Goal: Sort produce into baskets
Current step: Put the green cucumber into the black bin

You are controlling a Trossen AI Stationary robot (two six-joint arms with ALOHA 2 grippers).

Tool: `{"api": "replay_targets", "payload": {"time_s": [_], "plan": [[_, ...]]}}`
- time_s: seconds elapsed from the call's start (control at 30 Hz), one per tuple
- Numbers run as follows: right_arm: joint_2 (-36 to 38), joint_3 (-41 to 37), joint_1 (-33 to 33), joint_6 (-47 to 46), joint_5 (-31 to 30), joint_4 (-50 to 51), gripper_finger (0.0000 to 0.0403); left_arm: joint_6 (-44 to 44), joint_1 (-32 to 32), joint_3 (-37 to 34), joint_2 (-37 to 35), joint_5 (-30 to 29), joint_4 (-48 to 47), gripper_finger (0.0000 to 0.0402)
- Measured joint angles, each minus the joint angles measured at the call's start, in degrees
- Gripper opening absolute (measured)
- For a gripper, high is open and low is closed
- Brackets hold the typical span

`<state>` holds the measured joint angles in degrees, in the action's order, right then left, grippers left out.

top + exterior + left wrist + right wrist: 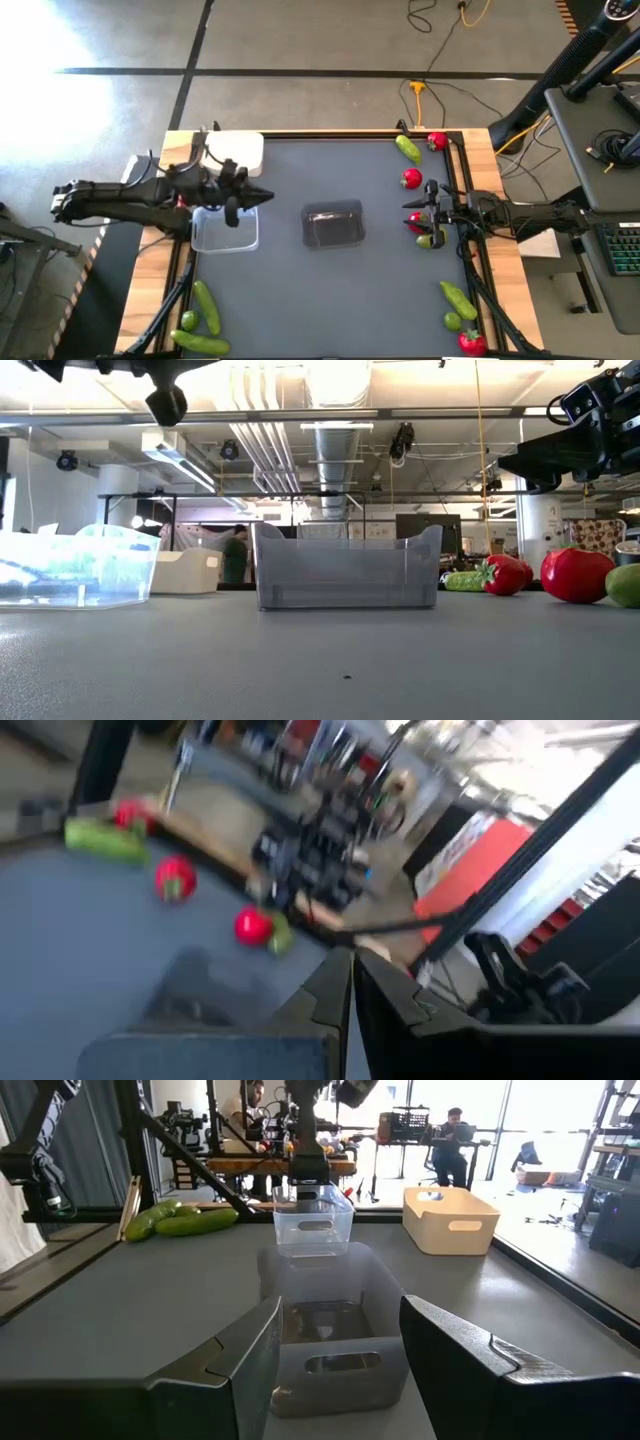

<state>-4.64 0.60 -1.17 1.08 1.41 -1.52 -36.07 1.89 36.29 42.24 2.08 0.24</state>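
Left gripper (pixel 262 196) jaws together, hanging above clear basket (pixel 225 229) at desk (pixel 300 300) left. Right gripper (pixel 412 212) jaws apart, empty, over red fruit (pixel 417 222) by the right edge. Grey basket (pixel 333 225) sits centre, open desk around.

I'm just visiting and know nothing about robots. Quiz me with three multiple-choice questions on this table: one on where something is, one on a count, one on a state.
1. Which tub stands in the middle of the table?
A. white B. clear C. dark grey

2. How many tubs are on the table?
A. two B. three C. four

3. The right gripper's fingers are:
A. open, empty B. shut on a cucumber C. shut on a red fruit

Answers:
1 C: the dark grey tub sits centrally, between the clear tub and the right gripper.
2 B: those two and the white tub.
3 A: the right wrist view shows a wide gap between the fingers, nothing held.
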Motion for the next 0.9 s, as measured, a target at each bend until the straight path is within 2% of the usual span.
{"api": "replay_targets", "payload": {"time_s": [0.17, 0.3, 0.43, 0.53, 0.67, 0.83, 0.9], "plan": [[0.0, 0.0, 0.0, 0.0, 0.0, 0.0, 0.0196, -10.4, -4.1, 7.6, 3.4, 0.5, -19.5, 0.0002], [0.0, 0.0, 0.0, 0.0, 0.0, 0.0, 0.0196, -26.1, -7.6, 12.8, 7.3, 0.9, -40.7, 0.0002], [0.0, 0.0, 0.0, 0.0, 0.0, 0.0, 0.0196, -40.2, -11.0, 16.6, 11.5, 8.7, -58.8, 0.0002], [0.0, 0.0, 0.0, 0.0, 0.0, 0.0, 0.0196, -47.2, -13.6, 17.8, 14.1, 14.3, -65.6, 0.0002], [0.0, 0.0, 0.0, 0.0, 0.0, 0.0, 0.0196, -58.5, -16.8, 16.9, 16.8, 18.4, -68.8, 0.0008], [0.0, 0.0, 0.0, 0.0, 0.0, 0.0, 0.0196, -59.7, -19.9, 15.8, 21.9, 20.4, -79.7, 0.0040], [0.0, 0.0, 0.0, 0.0, 0.0, 0.0, 0.0196, -60.7, -20.4, 15.6, 24.2, 23.1, -85.1, 0.0052]]}}
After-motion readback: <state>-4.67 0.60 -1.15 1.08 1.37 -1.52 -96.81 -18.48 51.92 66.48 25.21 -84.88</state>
